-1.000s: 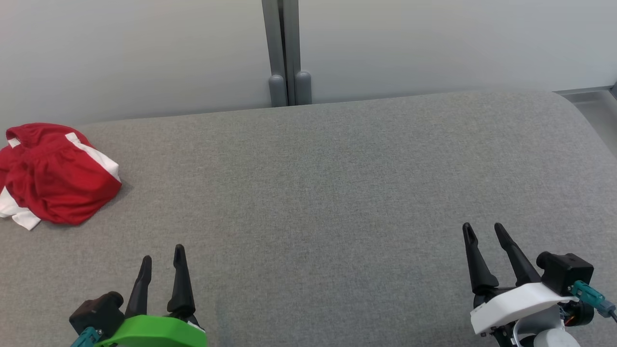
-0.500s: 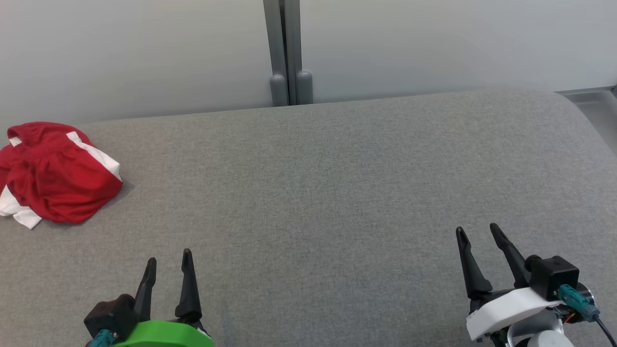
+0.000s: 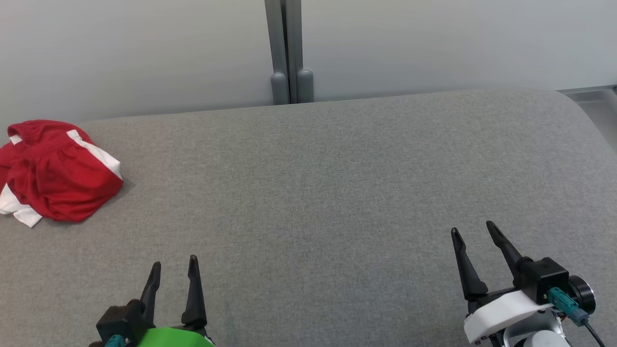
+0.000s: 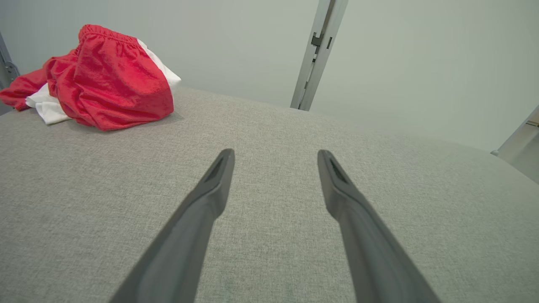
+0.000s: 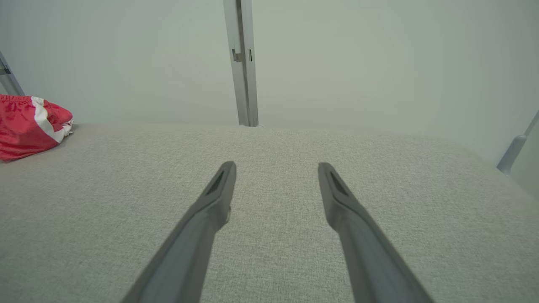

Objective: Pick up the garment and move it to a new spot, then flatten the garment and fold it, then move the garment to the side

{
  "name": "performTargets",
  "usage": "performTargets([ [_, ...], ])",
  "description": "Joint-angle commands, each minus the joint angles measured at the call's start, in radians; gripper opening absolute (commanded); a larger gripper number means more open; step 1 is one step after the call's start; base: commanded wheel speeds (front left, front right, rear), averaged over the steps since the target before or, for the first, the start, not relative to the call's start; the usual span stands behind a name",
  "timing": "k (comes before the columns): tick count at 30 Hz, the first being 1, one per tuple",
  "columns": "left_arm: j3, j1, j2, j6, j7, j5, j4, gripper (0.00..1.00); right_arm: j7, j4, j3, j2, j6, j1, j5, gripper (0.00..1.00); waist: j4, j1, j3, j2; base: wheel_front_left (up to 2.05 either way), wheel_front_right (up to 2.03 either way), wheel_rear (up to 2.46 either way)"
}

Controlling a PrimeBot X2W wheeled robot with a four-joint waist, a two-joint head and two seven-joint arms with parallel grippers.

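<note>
The garment [image 3: 58, 176] lies crumpled at the far left of the grey padded surface [image 3: 313, 183], bright red with white patches showing; its chest print is hidden. The left wrist view has the garment [image 4: 105, 80] at its upper left, and the right wrist view has the garment [image 5: 29, 126] at its left edge. My left gripper [image 3: 174, 268] is open near the bottom left, well clear of the garment, nothing between its fingers. Low on the right, my right gripper [image 3: 472, 230] is open and empty too.
A pale wall runs behind the surface, with a grey vertical post [image 3: 288, 53] at the back middle. The surface's right end curves down beside a metal frame [image 3: 593, 96]. Grey fabric stretches bare between the two grippers.
Both grippers have drawn back toward the bottom of the head view, the left one also shifting right and the right one left. The garment has not moved.
</note>
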Motion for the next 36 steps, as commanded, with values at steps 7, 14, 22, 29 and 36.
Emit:
performTargets([
  [7,-0.008,0.012,0.007,0.005,-0.019,0.054,0.002,1.0,-0.02,-0.009,0.008,-0.006,0.0,0.013,-0.061,1.0,0.002,0.0,0.005,-0.0001,0.0,0.0,0.0],
  [14,-0.013,0.015,0.008,0.008,-0.032,0.093,0.004,1.0,-0.033,-0.01,0.01,-0.007,0.0,0.013,-0.105,1.0,0.003,0.0,0.009,-0.0001,0.0,0.0,0.0],
  [22,-0.012,0.011,0.008,0.007,-0.031,0.085,0.009,1.0,-0.034,-0.012,0.01,-0.007,0.0,0.011,-0.103,1.0,0.007,0.0,0.011,-0.0001,0.0,0.0,0.0],
  [29,-0.013,0.009,0.008,0.008,-0.031,0.077,0.013,1.0,-0.034,-0.013,0.007,-0.007,0.0,0.011,-0.1,1.0,0.012,0.0,0.013,-0.0001,0.0,0.0,0.0],
  [36,-0.016,-0.01,0.008,-0.001,-0.031,0.076,0.017,1.0,-0.034,-0.017,-0.006,-0.006,0.0,0.017,-0.1,1.0,0.045,0.0,0.016,-0.0001,0.0,0.0,0.0],
])
